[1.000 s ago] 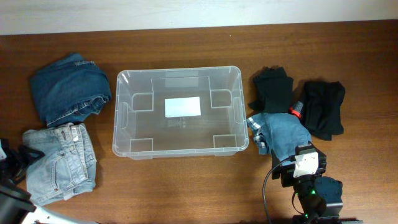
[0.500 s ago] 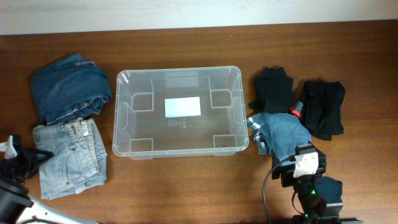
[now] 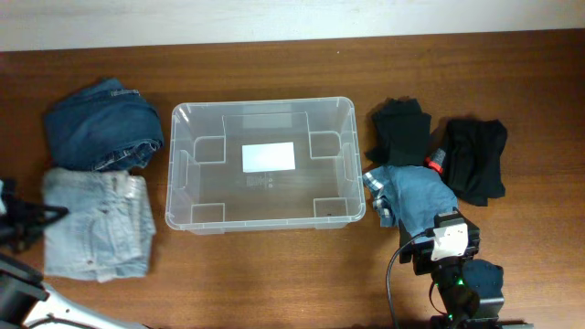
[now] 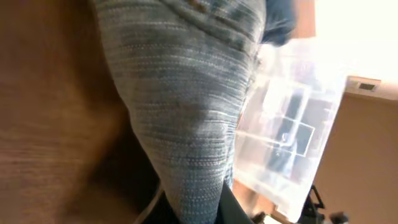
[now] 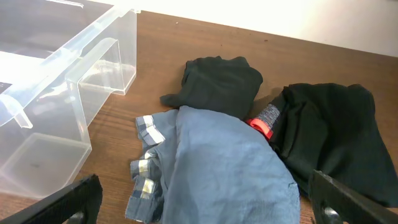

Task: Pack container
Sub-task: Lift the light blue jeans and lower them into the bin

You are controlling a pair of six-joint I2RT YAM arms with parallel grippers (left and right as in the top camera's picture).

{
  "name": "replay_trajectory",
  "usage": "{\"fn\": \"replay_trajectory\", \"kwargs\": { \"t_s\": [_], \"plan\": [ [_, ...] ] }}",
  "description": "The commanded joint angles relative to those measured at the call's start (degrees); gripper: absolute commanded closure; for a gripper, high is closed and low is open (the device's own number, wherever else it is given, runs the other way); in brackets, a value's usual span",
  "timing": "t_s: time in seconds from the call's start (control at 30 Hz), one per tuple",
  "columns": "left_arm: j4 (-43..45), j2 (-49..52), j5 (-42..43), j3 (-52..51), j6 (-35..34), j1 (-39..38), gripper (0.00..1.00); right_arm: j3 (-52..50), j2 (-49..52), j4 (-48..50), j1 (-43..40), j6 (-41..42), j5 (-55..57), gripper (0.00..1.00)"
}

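Dead centre on the wooden table (image 3: 274, 64): the container (image 3: 274, 196), clear and upright, long sides running 9 to 3 o'clock, a white label (image 3: 269, 157) on its base. At 10 o'clock from it, near its corner, a heap of dark blue jeans (image 3: 101, 128). At 8 o'clock, touching that heap's lower edge, folded light jeans (image 3: 99, 224), lifted off the wood just beside the container's short wall. On their 9 o'clock edge, the left gripper (image 3: 46, 219), seemingly pinched onto the denim: pale fabric filling the left wrist view and narrowing toward the bottom of that frame.

At 3 o'clock from the container, two black garments, the nearer (image 3: 402, 128) and the farther (image 3: 475, 160), with a small red and grey item (image 3: 436, 161) between them. At 4 o'clock, a blue cloth (image 3: 416, 196), its checked hem just beside the container's corner. At 5 o'clock, by the table's near edge, the right gripper (image 5: 204, 186), fingers spread wide, gripping nothing, facing the blue cloth.
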Motion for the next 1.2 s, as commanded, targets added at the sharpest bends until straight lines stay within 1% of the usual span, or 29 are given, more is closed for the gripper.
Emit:
{"fn": "replay_trajectory", "kwargs": {
  "t_s": [0.0,0.1,0.2,0.23,0.3,0.37,0.43,0.57,0.6,0.67,0.77,0.83,0.87,0.97,1.03,1.13,1.17],
  "plan": [
    [-3.2,-10.8,6.6,9.1,2.6,-0.4,1.00,-0.4,-0.4,-0.2,-0.4,0.5,-0.3,0.01],
    [-4.1,-17.7,9.6,12.5,2.6,-1.6,1.00,-0.4,-0.4,-0.2,-0.4,0.5,-0.3,0.02],
    [-3.5,-24.9,14.0,13.2,2.6,-3.7,1.00,-0.4,-0.4,-0.2,-0.4,0.5,-0.3,0.02],
    [-2.8,-28.6,16.0,13.2,2.5,-5.5,1.00,-0.4,-0.4,-0.2,-0.4,0.5,-0.3,0.02],
    [-1.3,-32.9,17.9,13.2,0.5,-8.2,1.00,-0.4,-0.4,-0.2,-0.4,0.5,-0.3,0.02],
    [1.2,-36.3,19.2,13.2,-4.3,-11.7,1.00,-0.4,-0.4,-0.2,-0.4,0.5,-0.3,0.02],
    [4.0,-38.7,19.6,13.2,-10.6,-15.2,1.00,-0.4,-0.4,-0.2,-0.4,0.5,-0.3,0.02],
    [9.8,-41.6,18.8,13.2,-23.1,-24.8,0.99,-0.4,-0.4,-0.2,-0.4,0.5,-0.3,0.01],
    [11.4,-41.9,17.4,13.2,-26.5,-27.4,0.99,-0.4,-0.4,-0.2,-0.4,0.5,-0.3,0.02],
    [15.5,-42.0,11.9,13.2,-33.8,-33.6,0.99,-0.4,-0.4,-0.2,-0.4,0.5,-0.3,0.02],
    [20.8,-41.7,0.0,13.1,-43.6,-43.1,0.99,-0.4,-0.4,-0.2,-0.4,0.5,-0.3,0.02],
    [24.7,-40.8,-9.7,13.0,-51.6,-52.2,0.99,-0.4,-0.4,-0.2,-0.4,0.5,-0.3,0.02],
    [25.9,-40.3,-13.2,13.0,-54.1,-55.8,1.00,-0.4,-0.4,-0.2,-0.4,0.5,-0.3,0.02],
    [27.5,-38.4,-22.0,13.0,-58.8,-64.9,0.99,-0.4,-0.4,-0.2,-0.4,0.5,-0.3,0.02],
    [27.5,-37.0,-26.4,13.0,-60.1,-69.8,1.00,-0.4,-0.4,-0.2,-0.4,0.5,-0.3,0.02],
    [27.6,-34.1,-30.9,12.9,-62.2,-76.5,0.99,-0.4,-0.4,-0.2,-0.4,0.5,-0.3,0.02],
    [28.3,-31.9,-31.9,12.6,-63.5,-79.9,0.99,-0.4,-0.4,-0.2,-0.4,0.5,-0.3,0.02]
  ]
}}
